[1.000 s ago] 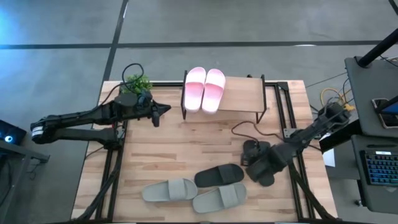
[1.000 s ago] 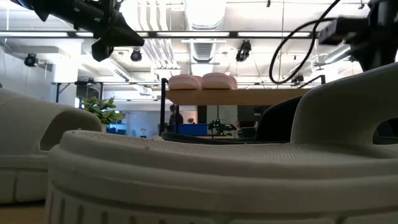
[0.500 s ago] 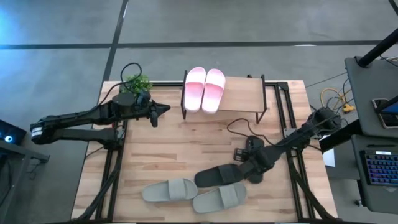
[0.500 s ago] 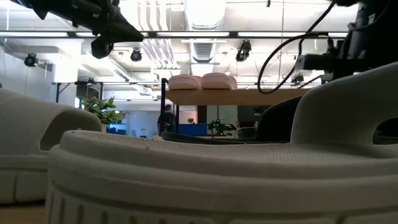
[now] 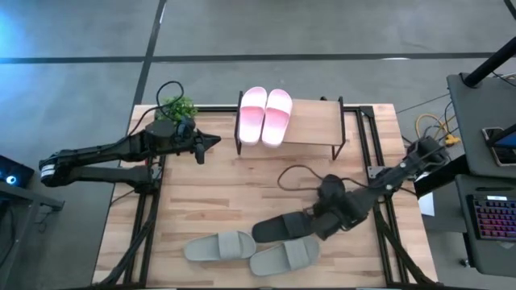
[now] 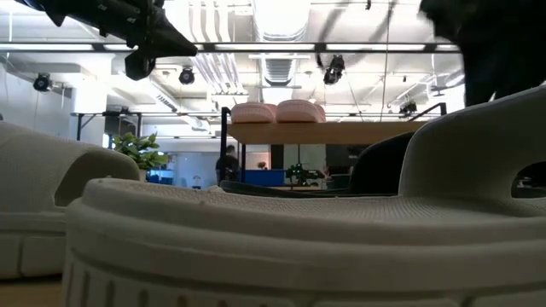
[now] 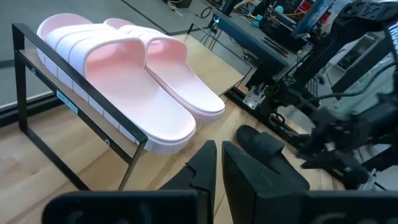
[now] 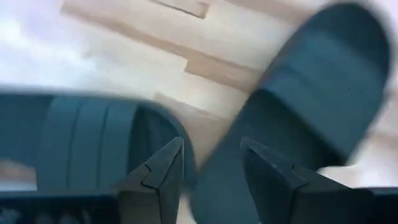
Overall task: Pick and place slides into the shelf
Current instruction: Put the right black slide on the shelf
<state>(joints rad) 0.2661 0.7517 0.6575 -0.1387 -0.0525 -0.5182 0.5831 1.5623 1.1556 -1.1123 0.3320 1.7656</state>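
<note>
The pale pink pair of slides (image 5: 264, 115) lies on the left part of the shelf (image 5: 316, 123), also shown in the left wrist view (image 7: 124, 81). One black slide (image 5: 278, 229) rests flat on the table. The right wrist view shows it (image 8: 93, 137) beside a second black slide (image 8: 311, 93). My right gripper (image 8: 214, 168) hovers open above them, pointing down, its fingers over their neighbouring edges; it shows in the high view (image 5: 316, 219). The grey-green pair (image 5: 219, 246) lies at the near edge. My left gripper (image 5: 211, 142) waits shut, left of the shelf.
A small green plant (image 5: 177, 106) stands at the far left corner behind the left arm. A black cable (image 5: 302, 171) loops over the table between the shelf and the right arm. The grey-green slide (image 6: 256, 247) fills the low view's foreground.
My right gripper has gone toward the table's left, from beside the black slide's toe to above it, and has rolled about its own axis. Its cable loop has swung left with it. The slides and the left arm have kept still.
</note>
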